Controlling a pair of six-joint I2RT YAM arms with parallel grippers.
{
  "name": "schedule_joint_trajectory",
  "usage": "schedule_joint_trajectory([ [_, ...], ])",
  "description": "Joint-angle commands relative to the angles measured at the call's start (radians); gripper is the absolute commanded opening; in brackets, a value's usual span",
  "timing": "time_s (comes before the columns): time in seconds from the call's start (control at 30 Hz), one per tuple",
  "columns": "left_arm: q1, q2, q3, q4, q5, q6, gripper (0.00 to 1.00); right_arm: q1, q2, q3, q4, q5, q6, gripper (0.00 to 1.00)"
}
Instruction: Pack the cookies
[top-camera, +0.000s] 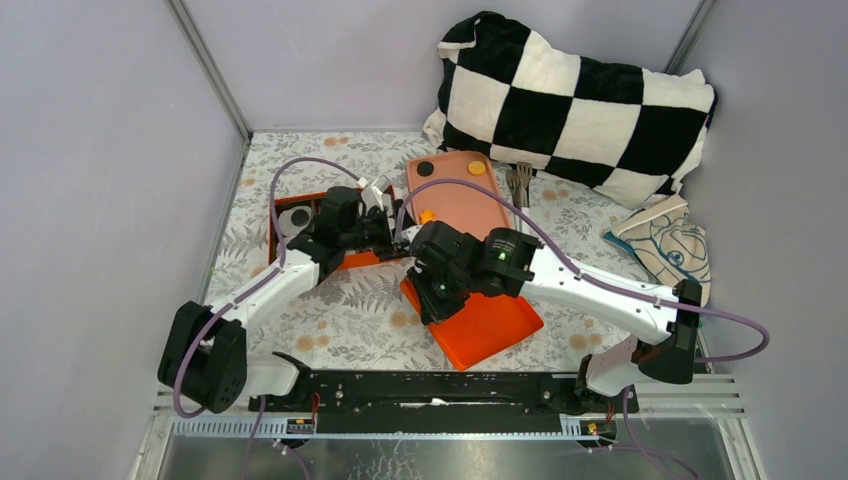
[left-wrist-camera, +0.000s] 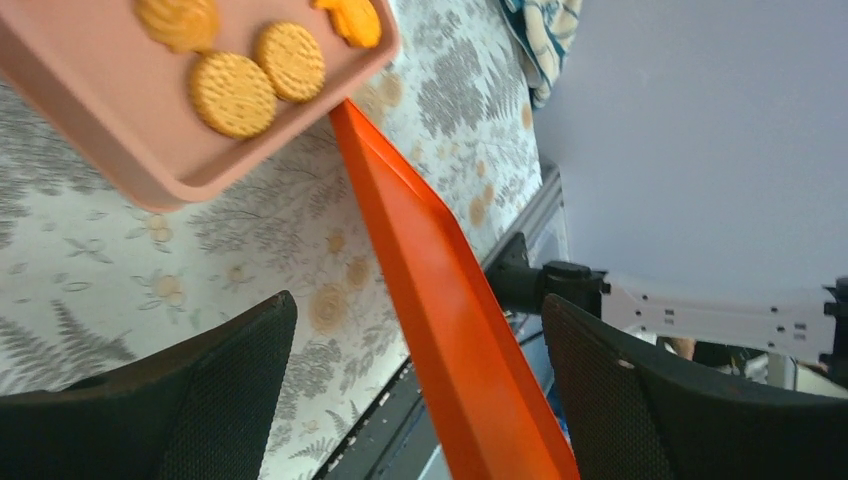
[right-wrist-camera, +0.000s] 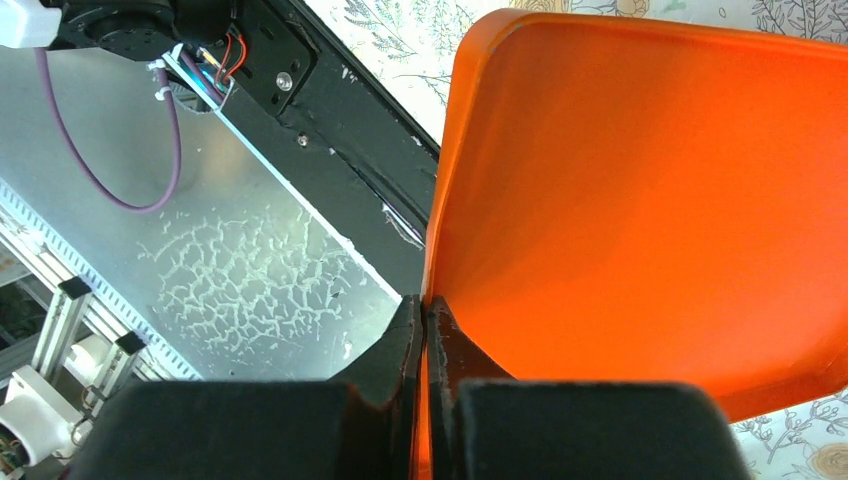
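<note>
**Right gripper pinches the orange tray, left gripper stands wide**

The right gripper (right-wrist-camera: 425, 312) has its two black fingers (right-wrist-camera: 392, 352) pressed together on the thin rim of the orange tray (right-wrist-camera: 650, 200), which it holds tilted over the table edge. The left gripper (left-wrist-camera: 415, 310) has its fingers (left-wrist-camera: 200, 400) spread far apart. The same tray's edge runs between them in the left wrist view, and I cannot tell if it touches them. Their pads have a fine woven texture.

The cookies (left-wrist-camera: 233, 95) lie on the pink tray (left-wrist-camera: 110, 130), at 11 o'clock from the left fingers. They are flat golden discs with a stamped pattern, and one is more orange and irregular. From above, one black cookie (top-camera: 425, 168) and one orange cookie (top-camera: 477, 167) sit near the far rim of this tray, at 12 o'clock from the orange tray.

Both trays look like smooth plastic with rounded corners. The table (top-camera: 340, 300) wears a cloth printed with grey ferns and small tan flowers. An orange box (top-camera: 283, 205) stands at 9 o'clock from the pink tray. A soft black-and-white checkered pillow (top-camera: 570, 100) leans at 1 o'clock against pale lilac walls (top-camera: 100, 150).
</note>
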Motion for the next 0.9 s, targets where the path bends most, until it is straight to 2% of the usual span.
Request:
schedule_joint_trajectory([
  [0.0,-0.065,0.049,-0.018,0.141,0.084,-0.065,0.96,0.004,0.011,0.066,0.029,-0.004,-0.088,0.00],
  [0.17,-0.141,0.086,-0.020,0.128,0.109,-0.072,0.92,0.004,0.011,0.101,0.020,0.012,-0.109,0.00],
  [0.23,-0.162,0.094,-0.028,0.114,0.122,-0.064,0.85,0.004,0.016,0.124,0.007,0.023,-0.120,0.00],
  [0.37,-0.177,0.097,-0.046,0.085,0.134,-0.044,0.59,0.004,0.024,0.163,-0.019,0.046,-0.145,0.00],
  [0.5,-0.182,0.098,-0.049,0.081,0.146,-0.041,0.38,0.003,0.034,0.167,-0.026,0.061,-0.161,0.00],
  [0.7,-0.183,0.123,-0.018,0.074,0.131,-0.067,0.16,0.005,0.040,0.140,-0.028,0.091,-0.174,0.00],
  [0.77,-0.183,0.134,-0.012,0.074,0.133,-0.076,0.16,0.005,0.035,0.127,-0.026,0.116,-0.175,0.00],
  [0.8,-0.183,0.136,-0.012,0.073,0.135,-0.079,0.23,0.004,0.031,0.123,-0.026,0.131,-0.177,0.00],
  [0.87,-0.183,0.136,-0.020,0.070,0.133,-0.091,0.45,0.004,0.023,0.107,-0.019,0.143,-0.184,0.00],
])
